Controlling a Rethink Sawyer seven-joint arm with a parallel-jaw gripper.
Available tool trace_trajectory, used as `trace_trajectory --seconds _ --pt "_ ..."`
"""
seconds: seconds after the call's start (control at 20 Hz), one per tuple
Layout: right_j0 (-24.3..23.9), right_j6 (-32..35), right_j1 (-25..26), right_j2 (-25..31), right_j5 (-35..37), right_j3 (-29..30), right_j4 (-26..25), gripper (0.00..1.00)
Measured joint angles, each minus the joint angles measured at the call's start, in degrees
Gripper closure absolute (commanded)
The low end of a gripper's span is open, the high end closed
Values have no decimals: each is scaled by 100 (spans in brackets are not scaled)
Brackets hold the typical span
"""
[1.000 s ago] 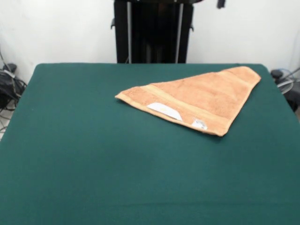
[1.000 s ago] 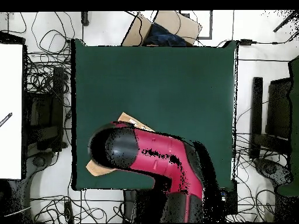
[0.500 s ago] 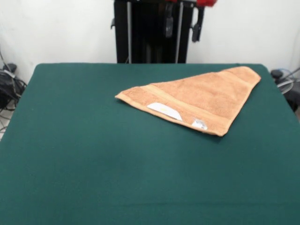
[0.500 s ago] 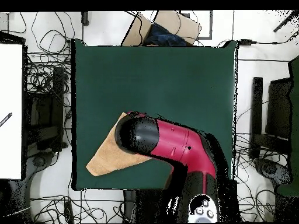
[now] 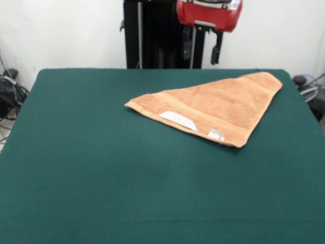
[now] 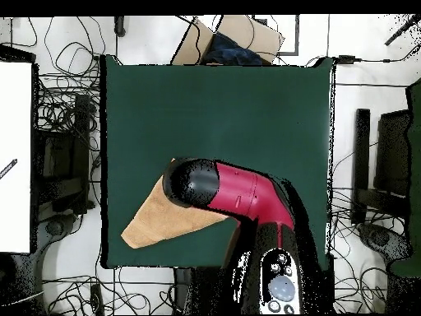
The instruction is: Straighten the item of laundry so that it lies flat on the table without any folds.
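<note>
Tan towel (folded into a triangle) lies below the raised, spread-fingered gripper.

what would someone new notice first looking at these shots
A tan terry-cloth towel, folded into a triangle with two white tags along its near edge, lies on the dark-green cloth-covered table, toward its far right in the front view. Above its far edge hangs the red and black arm's gripper, jaws apart, not touching the towel.
</note>
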Motion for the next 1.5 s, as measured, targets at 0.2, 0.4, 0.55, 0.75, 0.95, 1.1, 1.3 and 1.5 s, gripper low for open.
trace_trajectory --seconds 0.2,0.4,0.55,0.75,0.95,1.1,1.3,1.5 --pt "-1 0 1 35 0 0 0 0" --pt "-6 0 -4 35 0 -2 0 0" --pt "-13 0 -4 35 0 -3 0 0" --pt "-39 0 -4 41 0 -3 1 0" --pt "-68 0 12 48 0 -5 0 0" --pt "-68 0 66 50 0 -26 1 0" --pt "-70 0 192 57 -10 -94 -9 0" --pt "-89 0 340 96 -93 -166 -93 0"
